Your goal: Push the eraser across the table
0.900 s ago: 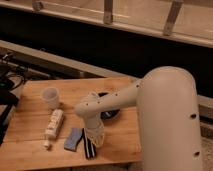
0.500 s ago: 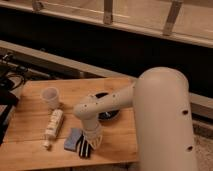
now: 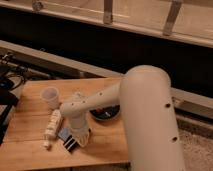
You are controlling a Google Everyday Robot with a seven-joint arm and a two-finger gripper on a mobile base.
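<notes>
The eraser (image 3: 64, 133), a small flat blue-grey block, lies on the light brown wooden table (image 3: 30, 145) near its front, just right of the long white segmented bar (image 3: 51, 127). My gripper (image 3: 71, 144) is low over the table at the eraser's right front side and touches or overlaps it. The white arm comes in from the right and covers part of the table.
A white paper cup (image 3: 50, 96) stands at the back left of the table. A dark round dish (image 3: 106, 113) lies right of the gripper, partly behind the arm. A dark rail and cables run along the far side.
The gripper has moved left and down toward the eraser, staying shut at its right side. The eraser has shifted slightly left toward the white bar.
</notes>
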